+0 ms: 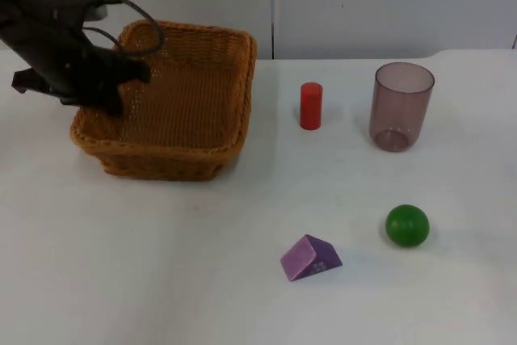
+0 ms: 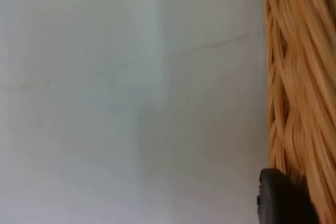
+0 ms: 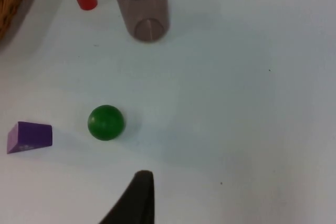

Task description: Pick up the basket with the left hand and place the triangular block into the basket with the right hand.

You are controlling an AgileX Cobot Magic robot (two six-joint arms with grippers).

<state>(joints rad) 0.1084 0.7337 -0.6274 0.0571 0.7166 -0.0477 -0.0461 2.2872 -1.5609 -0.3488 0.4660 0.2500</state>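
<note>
My left gripper (image 1: 121, 86) sits at the basket's (image 1: 174, 103) left rim, a fingertip beside the wicker outside; I cannot tell whether its jaws are clamped. My right arm waits, its jaw state unclear. The purple triangular block (image 1: 310, 258) lies on the worktop (image 1: 161, 264) near the front edge, beside a green ball (image 1: 406, 225).

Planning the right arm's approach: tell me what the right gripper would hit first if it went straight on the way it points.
Judging by the right wrist view, probably the bare worktop, to the right of the green ball; the purple triangular block sits off to one side. Depth is unclear.
</note>
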